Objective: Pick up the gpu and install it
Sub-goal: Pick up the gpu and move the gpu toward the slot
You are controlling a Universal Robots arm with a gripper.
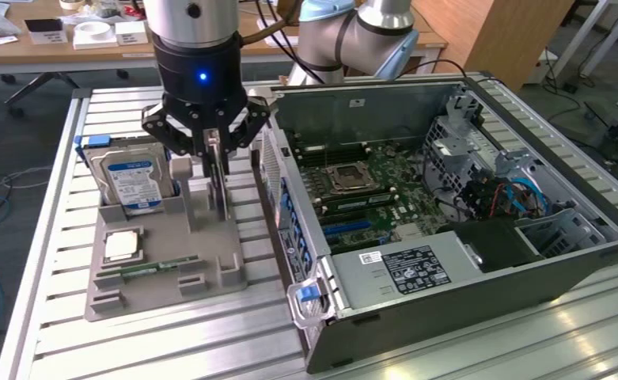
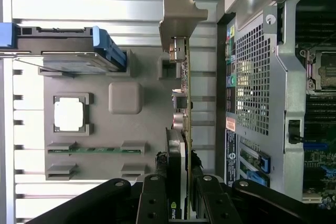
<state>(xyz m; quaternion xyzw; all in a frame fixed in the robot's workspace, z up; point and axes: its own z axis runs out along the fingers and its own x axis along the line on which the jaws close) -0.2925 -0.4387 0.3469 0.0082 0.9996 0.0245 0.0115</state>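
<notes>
The gpu (image 1: 217,180) stands on edge in the grey holder (image 1: 153,294), beside the open computer case (image 1: 562,273). My gripper (image 1: 213,149) comes down on it from above, and its fingers press both faces of the card, so it is shut on the gpu. In the wrist view the gpu (image 2: 185,103) runs away from the gripper (image 2: 177,170), thin and edge-on, with its silvery end bracket (image 2: 178,17) at the far end. The card's lower edge is still down at the holder. Inside the case the motherboard (image 1: 377,186) lies exposed.
The same holder (image 2: 142,124) carries a silver hard drive (image 1: 132,184) with a blue-white label, a CPU (image 1: 122,244) and a green RAM stick (image 1: 148,269). The case wall (image 2: 257,77) stands close beside the card. Everything rests on a slatted aluminium table (image 1: 182,348).
</notes>
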